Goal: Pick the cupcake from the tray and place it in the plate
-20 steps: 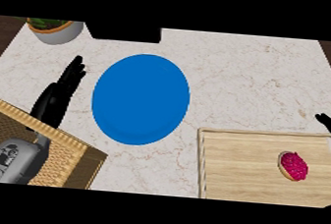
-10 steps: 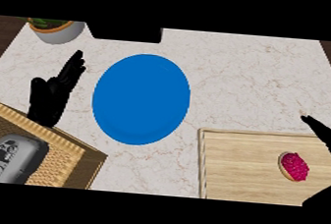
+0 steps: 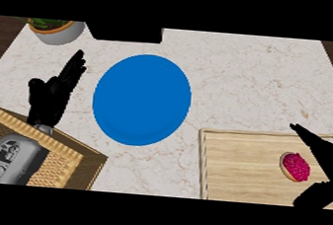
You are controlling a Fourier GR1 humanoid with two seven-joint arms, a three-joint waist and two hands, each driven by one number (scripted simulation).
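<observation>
Cupcake (image 3: 295, 166): pink-topped, seen from above. Sat on wooden tray (image 3: 242, 165), toward its right side, well apart from blue plate (image 3: 142, 99), off to the plate's lower right.

Tray: pale wood with raised rim. Lay flat on marble counter (image 3: 252, 81), near the plate's lower-right edge, apart from it.

Right hand (image 3: 332, 162): black. Was spread wide, fingers straight, thumb set apart, far to the plate's right. Fingers ran along the cupcake's upper-right side; thumb lay below and to its right. Curled round nothing. Contact with the cupcake could not be told.

Left hand (image 3: 52, 94): black. Was spread flat, fingers straight and pointing toward the counter's far side, just left of the plate and apart from it. Held nothing.

Left forearm (image 3: 9, 157): grey. Crossed wicker basket (image 3: 74, 164), lower left of the plate.

Potted plant (image 3: 55, 29): white pot, beyond the plate's upper left, at the counter's far edge.

Black object (image 3: 124, 32): directly beyond the plate, at the far edge. Kind could not be told.
</observation>
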